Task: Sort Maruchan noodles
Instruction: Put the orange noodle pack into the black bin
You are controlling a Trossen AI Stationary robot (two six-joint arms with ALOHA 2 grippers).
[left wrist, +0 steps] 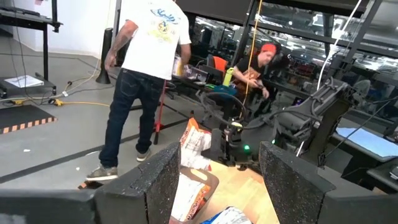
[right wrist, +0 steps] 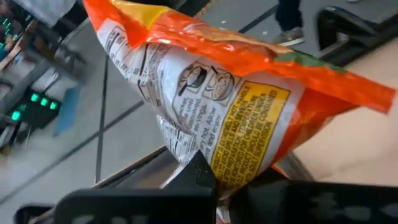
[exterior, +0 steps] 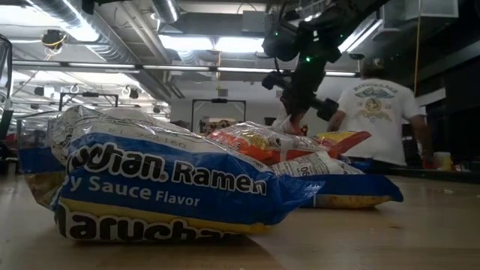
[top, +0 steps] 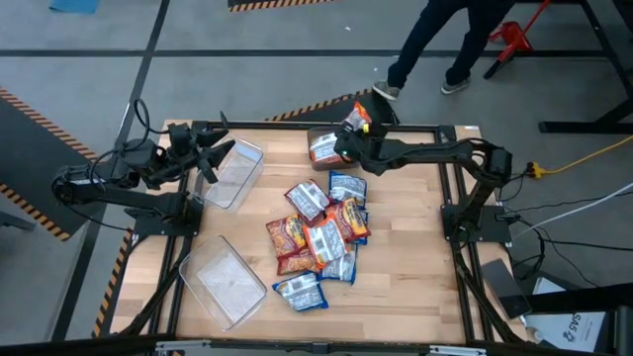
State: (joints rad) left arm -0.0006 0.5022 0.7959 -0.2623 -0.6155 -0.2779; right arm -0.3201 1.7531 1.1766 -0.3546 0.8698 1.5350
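Observation:
Several Maruchan noodle packets (top: 321, 232), blue-and-white and orange, lie heaped at the table's middle. The nearest blue one (exterior: 161, 187) fills the low view. My right gripper (top: 348, 133) is at the far middle of the table, over a clear bin (top: 315, 136) that holds an orange-and-white packet (top: 323, 150). It is shut on an orange packet (right wrist: 217, 106). My left gripper (top: 213, 158) hangs open above a clear bin (top: 237, 173) at the far left, touching nothing. Its wrist view shows its fingers apart (left wrist: 217, 168). My right gripper pinches the orange packet between its two fingers at one end (right wrist: 233, 168), beside the yellow panel on its printed back. The fingers (right wrist: 199, 174) come from the table's right, slanting down. The packet (left wrist: 196, 142) is lifted clear above the far bin and sticks out beyond the fingertips.
A second clear bin (top: 226, 282) sits at the near left of the table. The table's metal frame (top: 297, 126) runs along its edges. A person (left wrist: 149, 68) walks on the floor past the far edge, and another sits farther back in the room (left wrist: 261, 65).

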